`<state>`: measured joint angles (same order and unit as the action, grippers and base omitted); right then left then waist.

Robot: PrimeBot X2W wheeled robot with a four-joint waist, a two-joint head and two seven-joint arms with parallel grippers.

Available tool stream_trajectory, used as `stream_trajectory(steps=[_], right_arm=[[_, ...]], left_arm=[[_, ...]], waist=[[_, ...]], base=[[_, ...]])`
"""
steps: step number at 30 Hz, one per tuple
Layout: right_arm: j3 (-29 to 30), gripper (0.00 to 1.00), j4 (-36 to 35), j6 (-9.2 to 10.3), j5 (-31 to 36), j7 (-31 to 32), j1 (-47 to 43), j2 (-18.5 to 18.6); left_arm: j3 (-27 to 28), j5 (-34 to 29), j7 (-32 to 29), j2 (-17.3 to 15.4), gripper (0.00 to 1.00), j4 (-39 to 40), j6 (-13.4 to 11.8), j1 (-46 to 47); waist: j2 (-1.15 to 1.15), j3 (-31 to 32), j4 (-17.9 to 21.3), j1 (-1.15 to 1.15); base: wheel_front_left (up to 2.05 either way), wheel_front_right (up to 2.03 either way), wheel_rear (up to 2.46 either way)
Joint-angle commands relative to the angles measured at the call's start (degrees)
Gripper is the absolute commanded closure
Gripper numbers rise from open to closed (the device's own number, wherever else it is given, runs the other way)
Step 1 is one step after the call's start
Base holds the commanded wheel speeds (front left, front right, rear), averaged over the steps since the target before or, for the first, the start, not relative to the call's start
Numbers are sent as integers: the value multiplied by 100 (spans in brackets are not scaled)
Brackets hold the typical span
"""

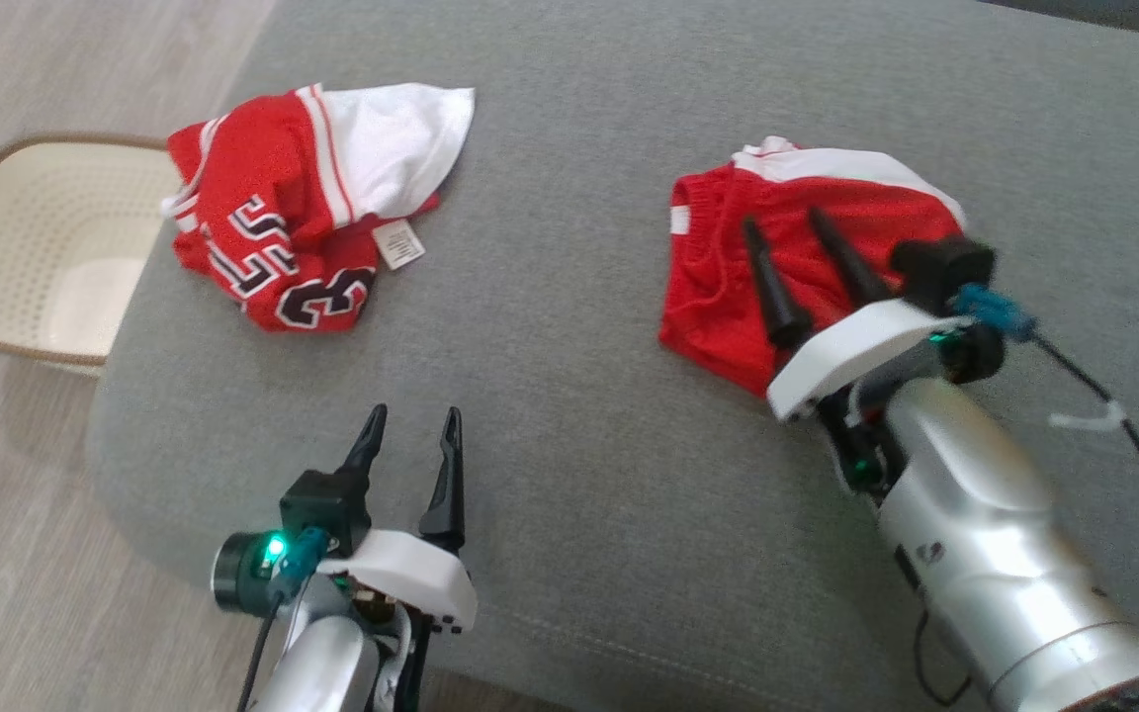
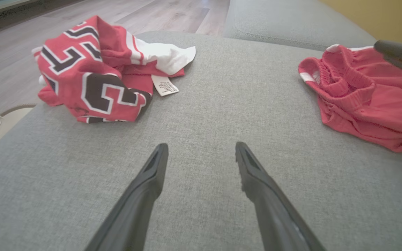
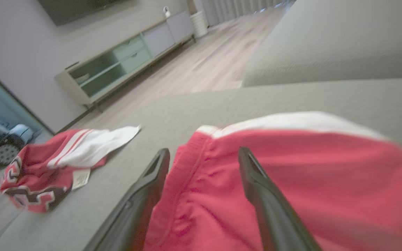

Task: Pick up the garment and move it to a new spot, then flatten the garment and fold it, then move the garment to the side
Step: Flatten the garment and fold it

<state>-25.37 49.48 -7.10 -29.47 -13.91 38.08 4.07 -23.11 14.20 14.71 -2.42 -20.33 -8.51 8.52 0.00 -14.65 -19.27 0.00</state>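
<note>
I see the right end effector (image 1: 780,218) spread, empty, over the red shorts (image 1: 718,282) (wrist (image 1: 866,346) hides one corner); left end effector (image 1: 415,410) gapes empty.

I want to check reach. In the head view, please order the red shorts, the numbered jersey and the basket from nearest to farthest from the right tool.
1. Red shorts: right side, under the right tool.
2. Numbered jersey: well to the left.
3. Basket: farthest left.

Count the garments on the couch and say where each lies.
2: numbered jersey crumpled on the left near the basket; red shorts on the right, beneath the right gripper.
</note>
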Motion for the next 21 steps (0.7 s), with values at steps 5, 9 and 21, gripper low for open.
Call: stream_trajectory(steps=[5,9,21], right_arm=[[1313,0,-941,-39,869,-105,-325,-119],[2081,0,-1514,-39,1393,-106,-766,-119],[3159,0,-2622,-39,2275,-108,-2035,-119]], left_arm=[[387,-153,29,-45,0,248,-27,225],[509,-223,29,-45,0,263,-24,232],[993,-543,29,-45,0,233,-14,112]], waist=[[0,89,418,0],[0,135,622,0],[0,422,1326,0]], base=[[0,0,0],[0,0,0],[0,0,0]])
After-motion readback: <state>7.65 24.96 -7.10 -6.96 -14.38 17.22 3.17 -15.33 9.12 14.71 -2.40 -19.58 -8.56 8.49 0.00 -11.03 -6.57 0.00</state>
